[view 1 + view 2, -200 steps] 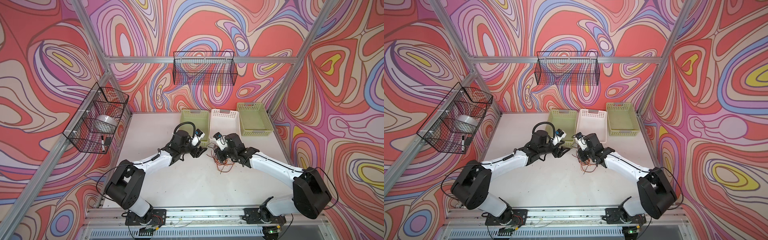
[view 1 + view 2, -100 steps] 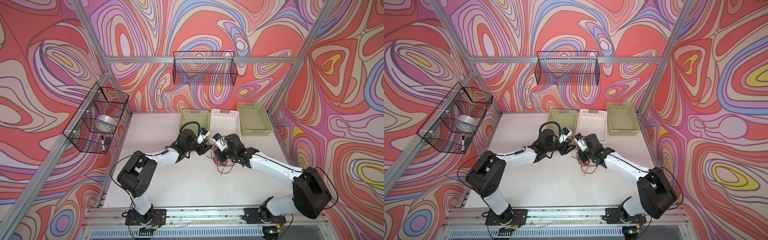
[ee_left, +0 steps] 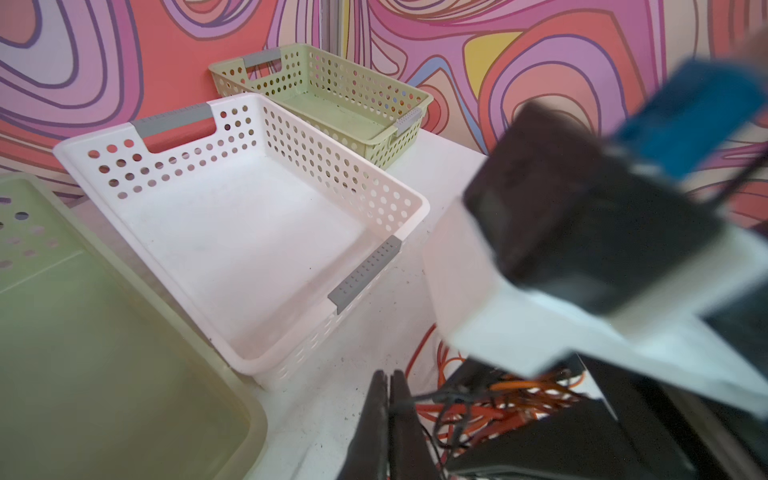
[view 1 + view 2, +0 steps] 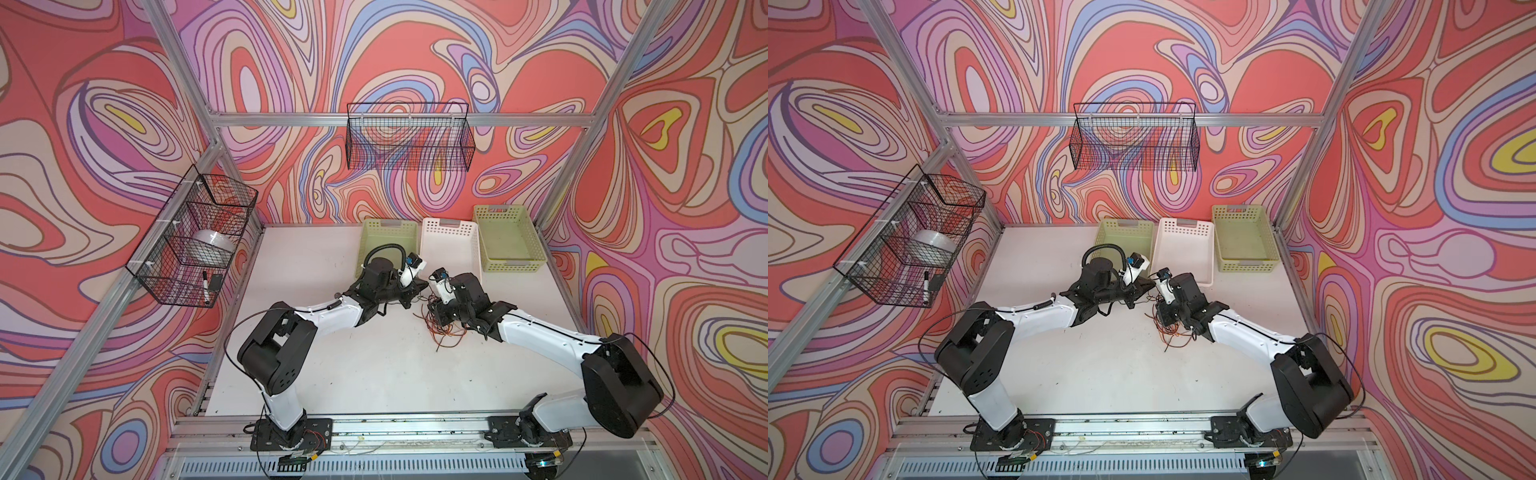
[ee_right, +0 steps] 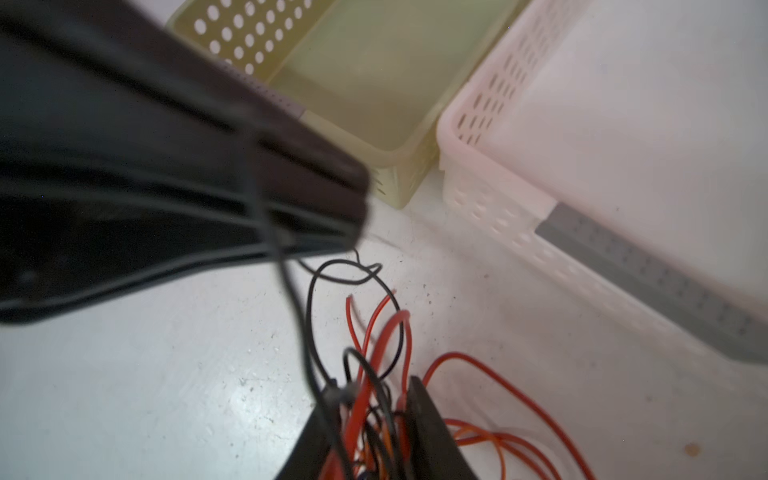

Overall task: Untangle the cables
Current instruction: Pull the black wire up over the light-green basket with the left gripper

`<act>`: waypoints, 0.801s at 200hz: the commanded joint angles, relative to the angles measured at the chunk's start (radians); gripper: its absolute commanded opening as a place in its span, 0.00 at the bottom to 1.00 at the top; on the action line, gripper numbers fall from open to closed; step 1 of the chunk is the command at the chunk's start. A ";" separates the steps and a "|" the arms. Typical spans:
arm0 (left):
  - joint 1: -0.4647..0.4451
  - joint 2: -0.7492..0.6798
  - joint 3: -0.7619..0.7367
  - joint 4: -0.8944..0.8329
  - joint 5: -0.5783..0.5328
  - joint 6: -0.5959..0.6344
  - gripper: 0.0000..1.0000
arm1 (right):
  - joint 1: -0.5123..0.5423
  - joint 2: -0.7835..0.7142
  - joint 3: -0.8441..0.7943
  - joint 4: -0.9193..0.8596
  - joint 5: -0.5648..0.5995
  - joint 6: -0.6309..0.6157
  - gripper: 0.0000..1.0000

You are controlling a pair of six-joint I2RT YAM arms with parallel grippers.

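The cables (image 4: 444,328) (image 4: 1169,328) lie as a tangle of thin orange and dark wires on the white table, in front of the baskets. My left gripper (image 4: 422,286) (image 4: 1147,285) (image 3: 389,374) reaches in from the left and is shut on one dark cable (image 5: 291,299), which runs from its fingers down into the tangle. My right gripper (image 4: 434,309) (image 4: 1160,309) (image 5: 374,380) sits over the tangle. Its jaws stand apart, with several orange and dark cables (image 5: 376,353) loose between the fingers. In the left wrist view the orange cables (image 3: 498,411) lie just beside the closed fingers.
At the back of the table stand a green basket (image 4: 388,226), a white basket (image 4: 449,222) (image 3: 415,199) and another green basket (image 4: 505,210) (image 3: 424,97). Black wire baskets hang on the left wall (image 4: 195,245) and the back wall (image 4: 409,141).
My left arm has swung right to the tangle and its gripper has shut on a dark cable. My right gripper's jaws, closed on the tangle before, have parted.
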 commanded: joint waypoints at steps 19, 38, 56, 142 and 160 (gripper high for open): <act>-0.032 -0.189 -0.016 -0.053 -0.081 0.029 0.00 | 0.006 0.022 -0.104 0.220 0.056 0.274 0.39; -0.032 -0.247 0.008 -0.123 -0.106 0.042 0.00 | 0.006 0.057 -0.112 0.251 0.064 0.285 0.38; -0.032 -0.289 0.045 -0.195 -0.112 0.059 0.00 | 0.006 0.092 -0.112 0.281 0.059 0.286 0.33; -0.024 -0.412 0.196 -0.478 -0.207 0.227 0.00 | 0.004 0.172 -0.115 0.248 0.051 0.344 0.07; 0.020 -0.429 0.223 -0.517 -0.195 0.215 0.00 | 0.004 0.175 -0.117 0.205 0.068 0.360 0.07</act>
